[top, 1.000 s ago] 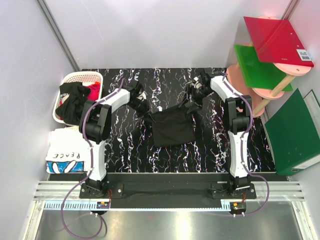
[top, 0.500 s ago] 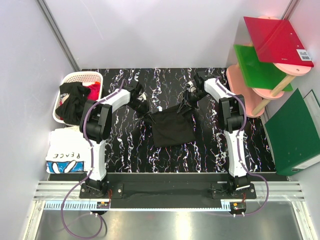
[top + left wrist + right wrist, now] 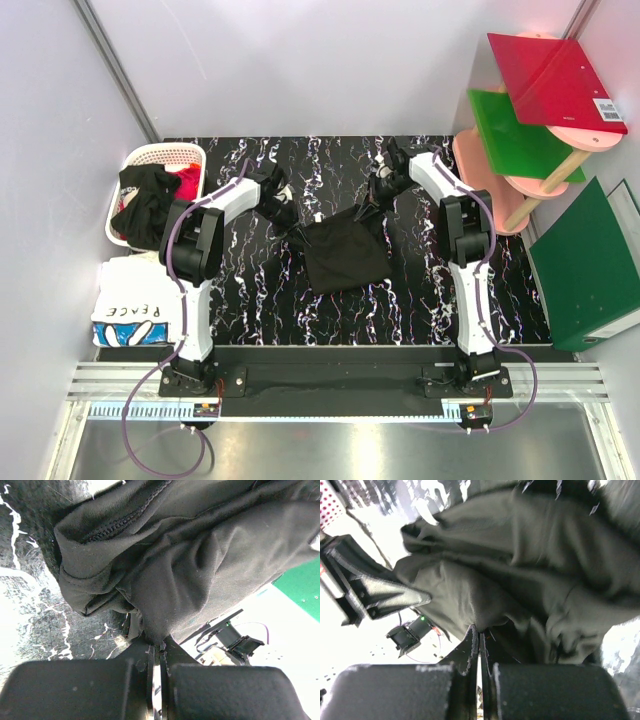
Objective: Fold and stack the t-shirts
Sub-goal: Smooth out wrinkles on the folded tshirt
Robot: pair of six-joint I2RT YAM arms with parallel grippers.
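On the black t-shirt (image 3: pixel 345 258), the far corners are hidden under the left end effector (image 3: pixel 287 218) and right end effector (image 3: pixel 366 212). Both wrist views crop it at the frame edges, and the right one is blurred at the top. On the white "PEACE" t-shirt (image 3: pixel 125 310), one edge is covered by the left arm (image 3: pixel 195 310)

Bare table (image 3: pixel 260 300) shows before and behind the black shirt (image 3: pixel 345 258); the white basket (image 3: pixel 165 150) hems the left side, pink shelves (image 3: pixel 470 160) the right
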